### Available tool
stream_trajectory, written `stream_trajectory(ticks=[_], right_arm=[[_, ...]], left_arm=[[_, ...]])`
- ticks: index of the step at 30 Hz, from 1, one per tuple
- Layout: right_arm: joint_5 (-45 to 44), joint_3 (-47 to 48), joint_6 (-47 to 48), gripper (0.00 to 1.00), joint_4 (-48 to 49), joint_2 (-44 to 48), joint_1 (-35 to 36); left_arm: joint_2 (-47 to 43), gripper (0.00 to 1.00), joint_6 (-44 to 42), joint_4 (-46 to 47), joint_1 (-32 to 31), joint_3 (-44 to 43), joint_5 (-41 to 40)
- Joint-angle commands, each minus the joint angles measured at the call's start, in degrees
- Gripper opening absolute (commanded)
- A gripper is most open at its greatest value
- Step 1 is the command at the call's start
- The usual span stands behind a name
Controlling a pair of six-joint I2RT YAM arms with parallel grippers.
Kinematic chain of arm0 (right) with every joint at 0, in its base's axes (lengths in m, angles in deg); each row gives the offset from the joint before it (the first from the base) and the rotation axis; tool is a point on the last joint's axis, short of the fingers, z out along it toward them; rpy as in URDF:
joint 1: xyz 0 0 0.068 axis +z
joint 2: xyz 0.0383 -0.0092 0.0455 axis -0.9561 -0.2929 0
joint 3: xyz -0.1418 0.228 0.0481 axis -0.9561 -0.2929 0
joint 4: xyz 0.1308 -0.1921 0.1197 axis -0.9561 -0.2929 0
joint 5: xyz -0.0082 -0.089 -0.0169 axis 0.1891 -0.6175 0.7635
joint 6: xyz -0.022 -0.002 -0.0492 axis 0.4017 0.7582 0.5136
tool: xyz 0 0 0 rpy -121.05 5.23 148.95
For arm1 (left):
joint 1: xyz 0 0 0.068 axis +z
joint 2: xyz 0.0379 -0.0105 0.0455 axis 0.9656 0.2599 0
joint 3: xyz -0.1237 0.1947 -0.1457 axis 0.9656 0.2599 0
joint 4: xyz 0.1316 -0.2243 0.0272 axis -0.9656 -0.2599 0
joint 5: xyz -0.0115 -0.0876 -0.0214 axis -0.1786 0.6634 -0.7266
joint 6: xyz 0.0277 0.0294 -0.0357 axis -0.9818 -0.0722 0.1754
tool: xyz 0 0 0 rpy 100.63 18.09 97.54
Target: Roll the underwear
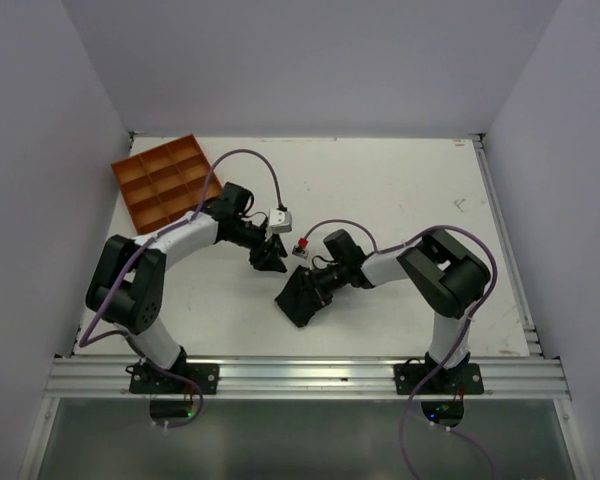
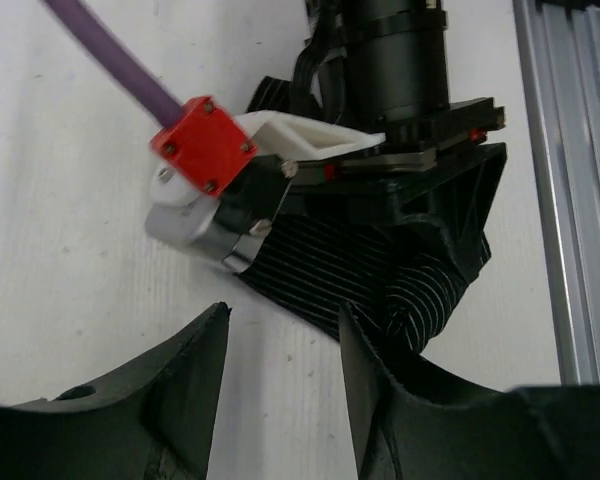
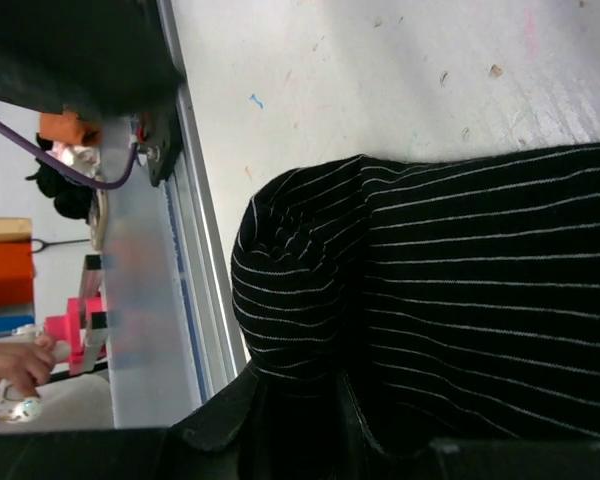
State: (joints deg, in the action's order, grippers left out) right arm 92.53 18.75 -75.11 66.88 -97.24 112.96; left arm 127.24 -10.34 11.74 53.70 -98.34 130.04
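Likely soft and limp, the underwear (image 3: 460,270) wants a pinch at its rolled end. Right pincer (image 3: 300,425) is clamped on it; left pincer (image 2: 282,320) stands apart, empty.

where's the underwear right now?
Top view: the underwear lies near the middle of the table, toward its near edge, pinched in the right claw, just right of the open left claw.
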Motion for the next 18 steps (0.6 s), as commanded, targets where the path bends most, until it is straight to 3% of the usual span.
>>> stream_trajectory(ticks=[1,18], right_arm=[[-5.0,-1.0,1.9,0.21,-6.7,-4.6,-0.2],[-7.3,5.6,6.5,0.23,-17.3,-5.0,-0.1]], left_arm=[[4.1,0.51,-12.4,-13.9,-2.1,-6.6,6.3],[7.1,0.56,-17.5,-20.4,-4.9,-4.1,11.7]])
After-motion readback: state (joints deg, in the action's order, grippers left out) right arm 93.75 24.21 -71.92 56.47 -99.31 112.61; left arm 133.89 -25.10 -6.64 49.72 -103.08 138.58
